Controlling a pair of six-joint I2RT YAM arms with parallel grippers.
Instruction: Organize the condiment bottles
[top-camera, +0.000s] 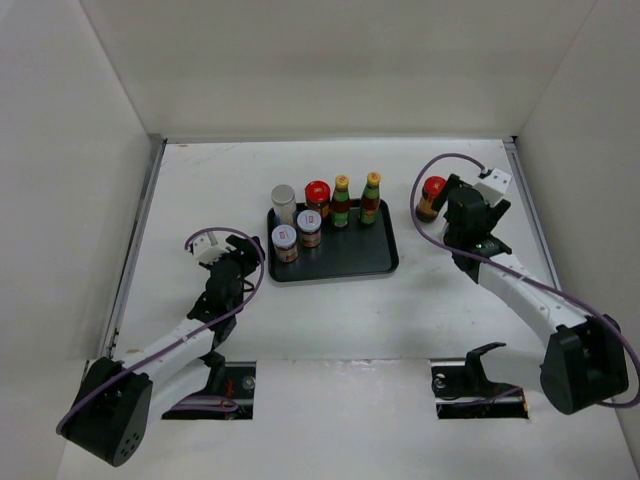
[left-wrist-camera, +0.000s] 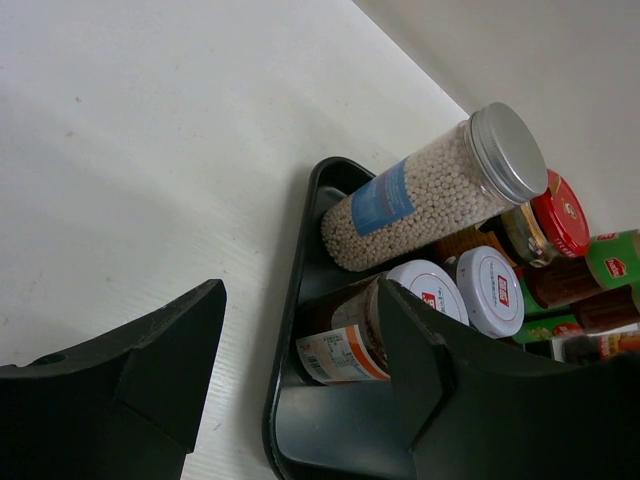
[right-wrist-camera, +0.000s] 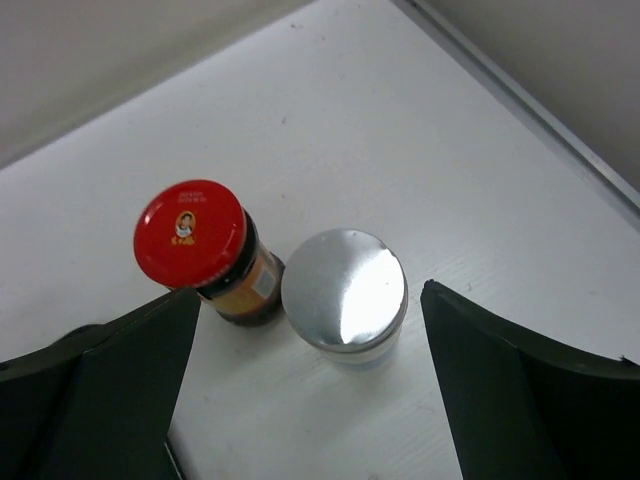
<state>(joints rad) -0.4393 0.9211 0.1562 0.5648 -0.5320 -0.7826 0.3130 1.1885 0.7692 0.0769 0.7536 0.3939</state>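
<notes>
Jars (right-wrist-camera: 345, 290) side by side, off tray (top-camera: 355, 255)

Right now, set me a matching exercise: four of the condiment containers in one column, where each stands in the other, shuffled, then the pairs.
1. bead-filled silver-lidded jar
2. silver-lidded short jar
3. two yellow-capped bottles
4. two white-lidded jars

A. on the tray, left side, in front of the back row
B. tray's far left corner
C. on the bare table, beside a red-capped jar
D. right end of the tray's back row

Pairs: 1-B, 2-C, 3-D, 4-A
</notes>
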